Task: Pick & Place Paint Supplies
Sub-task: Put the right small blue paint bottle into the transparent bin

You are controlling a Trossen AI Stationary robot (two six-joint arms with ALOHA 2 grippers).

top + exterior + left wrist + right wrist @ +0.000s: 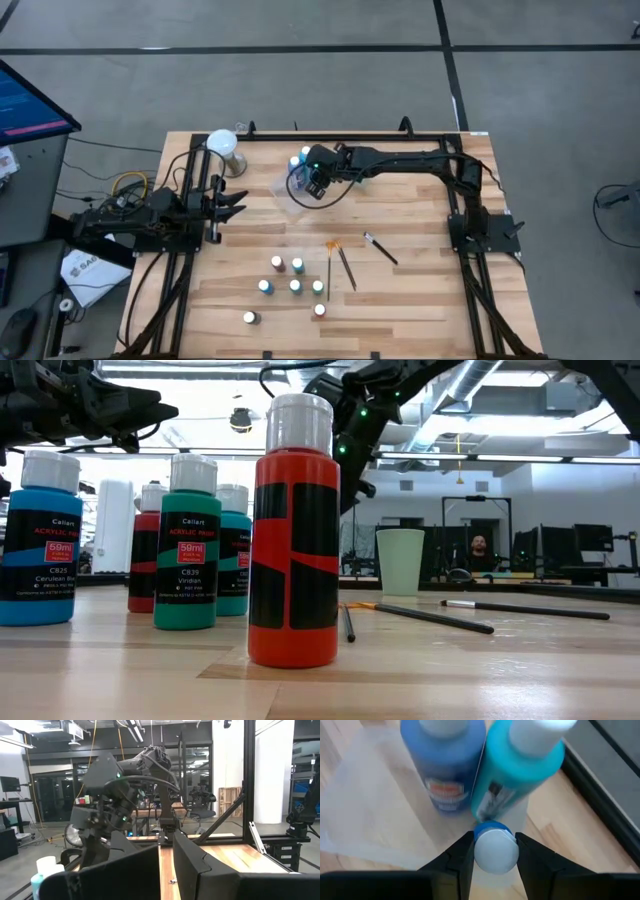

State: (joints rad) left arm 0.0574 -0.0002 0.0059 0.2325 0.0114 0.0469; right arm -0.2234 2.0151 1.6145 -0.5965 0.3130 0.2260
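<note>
Right gripper reaches far forward; left gripper closed.
</note>
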